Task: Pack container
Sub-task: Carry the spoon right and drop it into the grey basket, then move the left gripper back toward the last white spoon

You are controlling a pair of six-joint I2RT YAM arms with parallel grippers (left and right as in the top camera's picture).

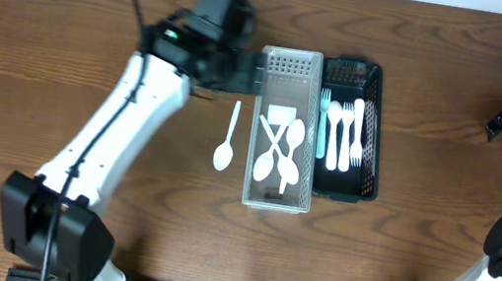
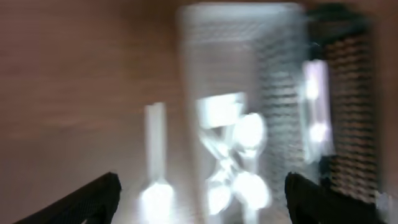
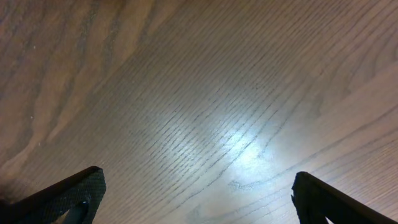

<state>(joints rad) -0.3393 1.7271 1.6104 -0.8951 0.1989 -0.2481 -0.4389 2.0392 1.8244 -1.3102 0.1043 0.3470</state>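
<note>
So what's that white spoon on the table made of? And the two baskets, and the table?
The white spoon looks like plastic: thin, plain white, slightly shiny. The pale basket seems see-through plastic with a holed wall; the dark basket looks like matte black plastic mesh. The table shows brown wood grain, though it could be a printed layer.
</note>
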